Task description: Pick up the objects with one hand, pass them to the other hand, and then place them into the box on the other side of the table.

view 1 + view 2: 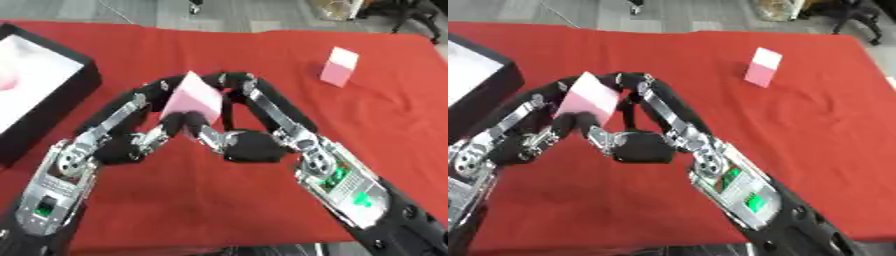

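A pink block [194, 97] hangs above the red cloth in the middle, held between both hands. My left hand [131, 137] comes in from the lower left, its fingers and thumb curled round the block's left side and bottom. My right hand [254, 145] reaches in from the lower right, with fingers over the block's top right edge and its thumb under the bottom. A second pink block [339, 66] stands upright on the cloth at the far right. The black box [52, 107] with a white inside sits at the left edge.
The red cloth [367, 130] covers the table up to its far edge, with grey floor beyond. Something pale pink lies inside the box at the view's left edge [7, 80]. Chair legs show at the top right.
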`<act>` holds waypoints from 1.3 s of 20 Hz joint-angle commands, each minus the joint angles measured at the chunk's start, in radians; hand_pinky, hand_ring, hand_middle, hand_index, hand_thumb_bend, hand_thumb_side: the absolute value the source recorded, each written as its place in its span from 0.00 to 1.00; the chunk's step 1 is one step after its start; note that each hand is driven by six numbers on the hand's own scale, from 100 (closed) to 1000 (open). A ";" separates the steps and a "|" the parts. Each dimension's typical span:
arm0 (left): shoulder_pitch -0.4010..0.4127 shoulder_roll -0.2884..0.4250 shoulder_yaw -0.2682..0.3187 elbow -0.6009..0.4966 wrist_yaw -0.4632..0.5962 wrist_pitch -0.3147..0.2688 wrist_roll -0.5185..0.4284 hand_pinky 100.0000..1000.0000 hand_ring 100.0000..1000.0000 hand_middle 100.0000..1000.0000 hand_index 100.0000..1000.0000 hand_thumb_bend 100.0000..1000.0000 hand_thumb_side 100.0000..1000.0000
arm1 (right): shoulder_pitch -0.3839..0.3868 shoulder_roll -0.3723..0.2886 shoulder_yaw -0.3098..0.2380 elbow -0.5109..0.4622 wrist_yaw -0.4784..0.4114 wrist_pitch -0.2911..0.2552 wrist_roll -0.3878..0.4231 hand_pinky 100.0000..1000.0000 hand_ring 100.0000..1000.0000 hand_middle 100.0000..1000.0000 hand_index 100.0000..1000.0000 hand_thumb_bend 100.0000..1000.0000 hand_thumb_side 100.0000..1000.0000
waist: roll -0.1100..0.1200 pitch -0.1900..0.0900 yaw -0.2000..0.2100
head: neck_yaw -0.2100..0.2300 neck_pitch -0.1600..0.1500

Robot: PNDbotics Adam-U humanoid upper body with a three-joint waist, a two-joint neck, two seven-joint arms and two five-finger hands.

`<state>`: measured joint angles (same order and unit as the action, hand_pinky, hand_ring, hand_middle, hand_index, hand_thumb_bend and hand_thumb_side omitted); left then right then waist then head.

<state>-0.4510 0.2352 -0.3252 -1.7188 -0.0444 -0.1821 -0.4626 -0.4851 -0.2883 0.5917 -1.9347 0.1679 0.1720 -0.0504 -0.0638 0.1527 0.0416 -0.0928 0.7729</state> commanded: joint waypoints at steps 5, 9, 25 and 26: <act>-0.024 -0.007 0.002 -0.010 0.006 0.013 0.005 0.65 0.75 0.41 0.32 0.00 0.68 | -0.014 0.010 0.000 -0.030 0.062 -0.017 -0.003 0.65 0.24 0.35 0.59 0.00 0.45 | 0.005 -0.012 -0.004 | 0.004 -0.003; -0.024 -0.008 0.004 -0.011 0.005 0.018 0.009 0.65 0.74 0.40 0.28 0.00 0.68 | -0.013 0.009 -0.010 -0.046 0.111 -0.033 -0.020 0.66 0.27 0.49 0.73 0.00 0.50 | 0.005 -0.013 -0.005 | 0.005 -0.003; -0.020 -0.011 0.009 -0.010 -0.002 0.035 0.035 0.64 0.73 0.39 0.22 0.00 0.68 | -0.009 0.018 -0.039 -0.065 0.219 -0.072 -0.095 0.70 0.36 0.67 0.82 0.02 0.54 | 0.003 -0.014 -0.006 | 0.009 -0.003; -0.020 -0.010 0.009 -0.010 -0.002 0.036 0.036 0.64 0.73 0.39 0.22 0.00 0.68 | -0.009 0.019 -0.040 -0.065 0.223 -0.074 -0.098 0.70 0.36 0.68 0.82 0.03 0.55 | 0.003 -0.014 -0.006 | 0.010 -0.003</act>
<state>-0.4650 0.2171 -0.3251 -1.7267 -0.0430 -0.1522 -0.4323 -0.4813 -0.2702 0.5732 -1.9536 0.3813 0.1061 -0.1348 -0.0637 0.1527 0.0365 -0.0871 0.7729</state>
